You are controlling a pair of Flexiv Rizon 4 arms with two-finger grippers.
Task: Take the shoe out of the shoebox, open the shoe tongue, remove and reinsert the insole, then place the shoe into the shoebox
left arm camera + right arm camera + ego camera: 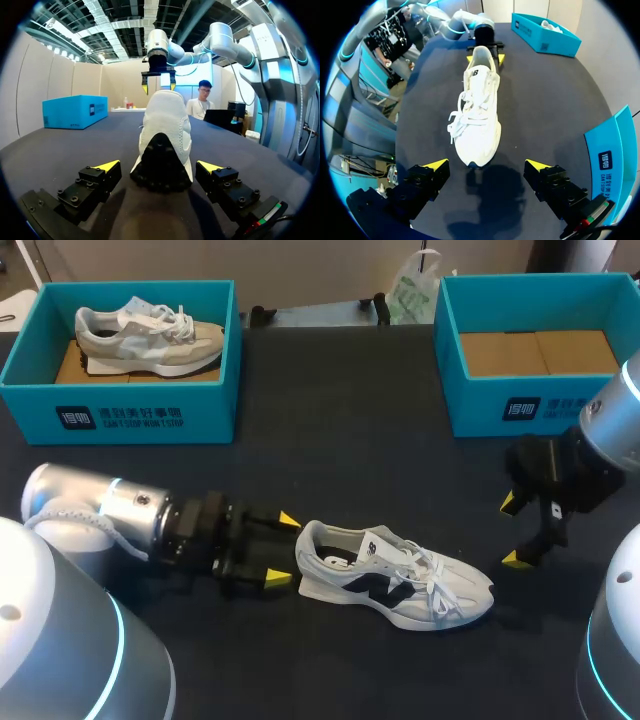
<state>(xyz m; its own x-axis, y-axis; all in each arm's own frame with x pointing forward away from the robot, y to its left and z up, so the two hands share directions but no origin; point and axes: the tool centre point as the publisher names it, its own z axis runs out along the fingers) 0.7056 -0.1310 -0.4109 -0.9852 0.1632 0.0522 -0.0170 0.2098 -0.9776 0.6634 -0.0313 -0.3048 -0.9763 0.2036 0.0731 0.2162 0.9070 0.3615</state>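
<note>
A white shoe (395, 585) with a dark side mark lies on its sole on the dark table, heel to the left, toe to the right. My left gripper (282, 549) is open, its yellow tips on either side of the heel (161, 160) without touching it. My right gripper (515, 531) hangs open just beyond the toe (480, 150), above the table. An empty blue shoebox (535, 350) stands at the back right. A second blue box (120, 345) at the back left holds a beige shoe (150, 335).
A plastic bag (412, 290) lies at the table's far edge between the two boxes. Bare dark tabletop stretches between the boxes and the white shoe.
</note>
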